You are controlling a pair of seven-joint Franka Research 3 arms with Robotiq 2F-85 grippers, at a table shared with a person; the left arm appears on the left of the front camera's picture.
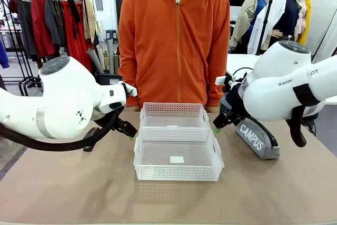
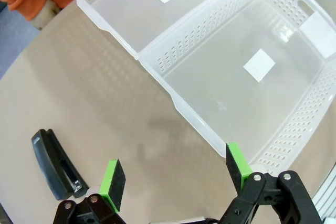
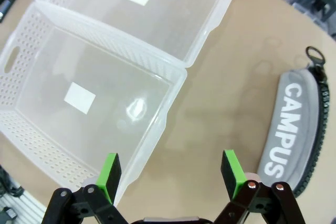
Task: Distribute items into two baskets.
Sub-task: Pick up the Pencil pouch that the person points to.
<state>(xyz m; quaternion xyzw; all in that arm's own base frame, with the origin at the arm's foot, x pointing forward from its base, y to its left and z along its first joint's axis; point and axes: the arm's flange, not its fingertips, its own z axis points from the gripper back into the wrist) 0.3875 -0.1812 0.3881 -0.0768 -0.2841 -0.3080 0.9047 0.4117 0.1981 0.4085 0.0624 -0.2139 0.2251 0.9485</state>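
Note:
Two translucent white lattice baskets stand end to end mid-table, the near basket (image 1: 176, 172) and the far basket (image 1: 174, 109). The grey "CAMPUS" pouch (image 1: 256, 138) lies on the table to their right. My right gripper (image 1: 220, 124) hovers open between pouch and baskets; the right wrist view has its green pads (image 3: 111, 170) empty, the pouch (image 3: 294, 129) off to one side. My left gripper (image 1: 129, 130) hangs open left of the baskets. In the left wrist view it (image 2: 176, 174) is above bare table, with the black stapler (image 2: 55, 163) lying beside one finger and the near basket (image 2: 173, 95) ahead.
A person in an orange hoodie (image 1: 174, 35) stands at the far edge behind the baskets, hands down. White labels lie on both basket floors. Bare brown tabletop (image 1: 68, 188) stretches in front of and to both sides of the baskets. A clothes rack stands far back left.

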